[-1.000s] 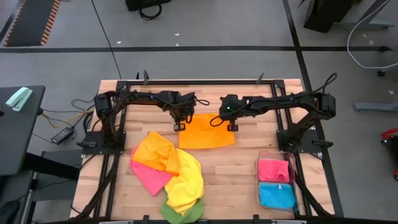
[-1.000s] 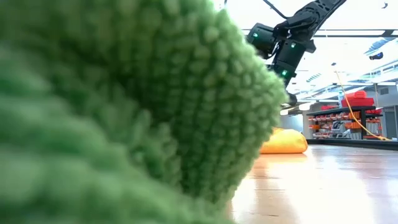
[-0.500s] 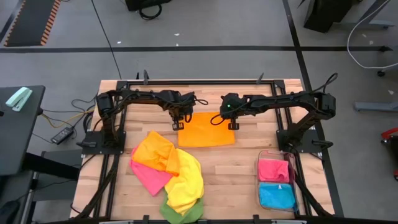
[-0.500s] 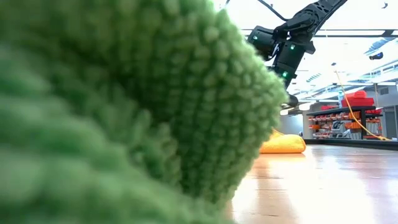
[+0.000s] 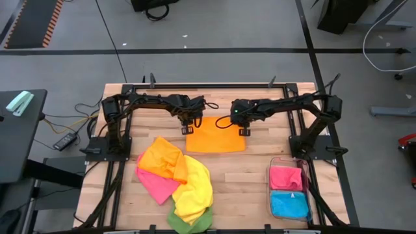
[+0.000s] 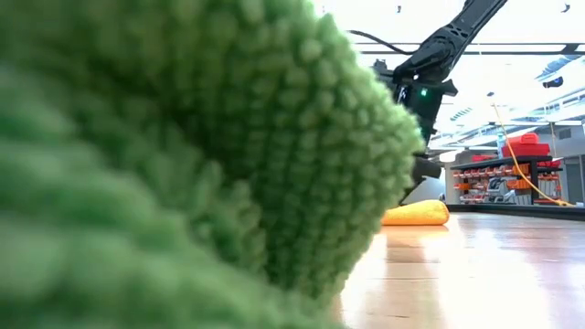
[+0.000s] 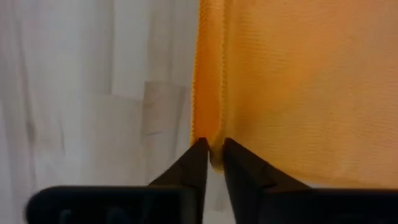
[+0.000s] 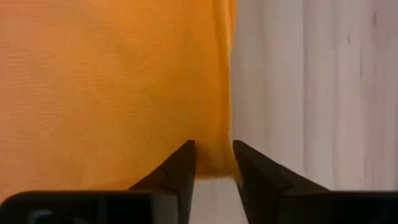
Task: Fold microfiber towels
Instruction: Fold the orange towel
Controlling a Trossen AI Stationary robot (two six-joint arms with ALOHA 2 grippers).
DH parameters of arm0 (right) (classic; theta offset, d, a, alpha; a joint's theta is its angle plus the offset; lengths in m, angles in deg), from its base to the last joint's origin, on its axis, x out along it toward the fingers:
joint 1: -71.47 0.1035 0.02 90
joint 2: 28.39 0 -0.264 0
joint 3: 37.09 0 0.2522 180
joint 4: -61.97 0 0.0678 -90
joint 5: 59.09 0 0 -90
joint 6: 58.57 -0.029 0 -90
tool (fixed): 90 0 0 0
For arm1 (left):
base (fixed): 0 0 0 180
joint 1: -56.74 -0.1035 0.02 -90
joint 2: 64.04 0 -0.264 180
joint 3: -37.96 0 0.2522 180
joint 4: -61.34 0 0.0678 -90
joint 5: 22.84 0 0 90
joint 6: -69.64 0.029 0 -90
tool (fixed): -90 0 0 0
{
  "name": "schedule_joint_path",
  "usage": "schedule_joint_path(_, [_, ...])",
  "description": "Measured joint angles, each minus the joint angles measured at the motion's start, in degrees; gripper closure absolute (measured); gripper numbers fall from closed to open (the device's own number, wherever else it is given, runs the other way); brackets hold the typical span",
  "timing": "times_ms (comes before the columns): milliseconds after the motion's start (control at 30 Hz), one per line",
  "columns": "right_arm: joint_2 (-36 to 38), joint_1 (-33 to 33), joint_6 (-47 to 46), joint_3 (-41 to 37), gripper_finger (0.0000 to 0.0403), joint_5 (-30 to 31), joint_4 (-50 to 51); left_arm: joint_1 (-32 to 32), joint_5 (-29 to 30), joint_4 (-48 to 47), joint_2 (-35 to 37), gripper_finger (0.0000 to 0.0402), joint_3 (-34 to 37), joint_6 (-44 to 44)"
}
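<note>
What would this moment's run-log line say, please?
orange towel: flat on table | left gripper: at its corner | right gripper: at other corner

Between the dark fingers (image 7: 198, 163) lies a plain orange towel (image 5: 215, 136) on a pale wood-grain table (image 5: 247, 175), beyond them a heap (image 5: 175, 182) of orange, pink, yellow and green, and pink and blue cloths (image 5: 288, 190) in a clear bin (image 5: 271, 188).

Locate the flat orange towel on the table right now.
In the high view the orange towel lies spread at the table's far middle, between the left gripper and right gripper at its far corners, beyond the heap of towels.
</note>
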Motion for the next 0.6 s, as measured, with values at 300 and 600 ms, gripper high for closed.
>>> schedule_joint_path(300, [4.9,-1.8,-2.3,0.0,0.0226,0.9,4.1,0.4,0.5,-0.1,3.4,0.0241,0.0,1.7])
schedule_joint_path(600, [12.0,-1.7,-4.7,0.0,0.0217,1.2,7.1,4.4,-8.8,0.4,5.1,0.0235,0.0,1.5])
